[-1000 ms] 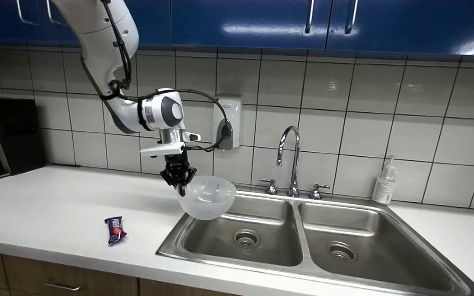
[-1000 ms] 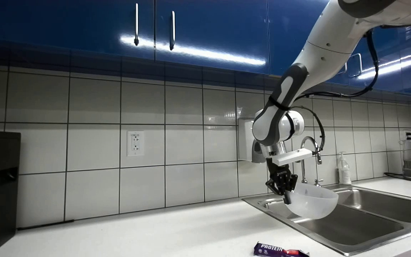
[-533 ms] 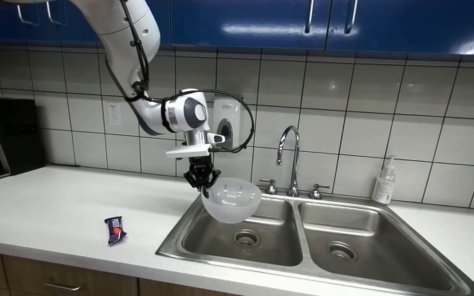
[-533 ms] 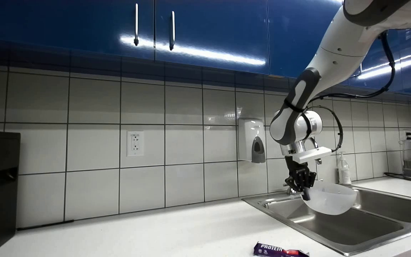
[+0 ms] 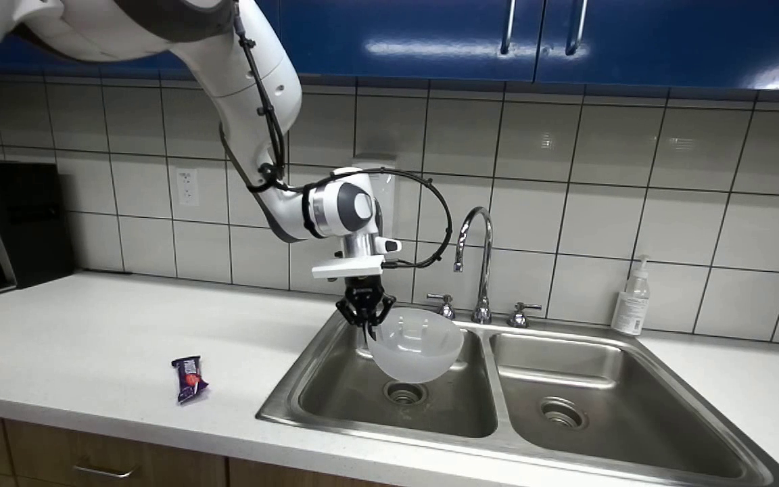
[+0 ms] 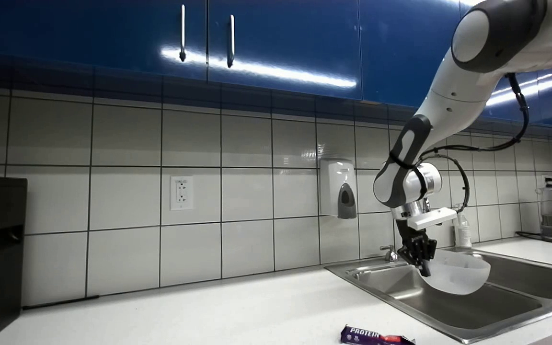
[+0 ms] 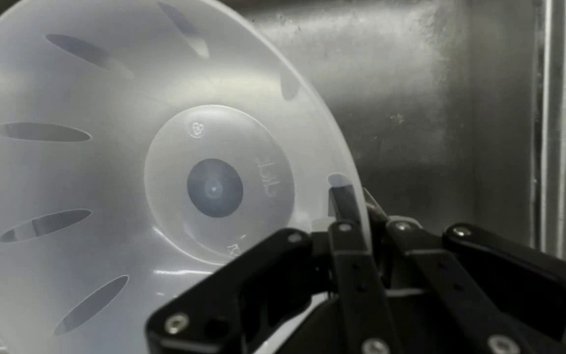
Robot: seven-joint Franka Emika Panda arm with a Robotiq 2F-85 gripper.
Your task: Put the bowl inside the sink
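Observation:
The bowl [image 5: 416,352] is translucent whitish plastic and shows in both exterior views [image 6: 458,280]. It hangs slightly tilted over the left basin of the steel double sink [image 5: 626,433], partly hiding that basin's drain. My gripper [image 5: 370,333] is shut on the bowl's rim at one side; it also shows in an exterior view [image 6: 424,270]. In the wrist view the fingertips [image 7: 361,204] pinch the rim, one finger inside and one outside. There the bowl [image 7: 214,132] fills the left, with the bare basin floor of the sink [image 7: 410,123] beyond it.
A chrome faucet [image 5: 485,264] with two handles stands behind the basins. A soap bottle [image 5: 631,304] stands at the back right. A purple snack bar [image 5: 189,379] lies on the counter. A wall dispenser [image 6: 338,189] hangs behind the arm. A coffee maker [image 5: 14,223] stands at the left.
My gripper and the bowl have moved right, from the sink's left edge to over the left basin. They have come lower in the last half second. The grip looks unchanged.

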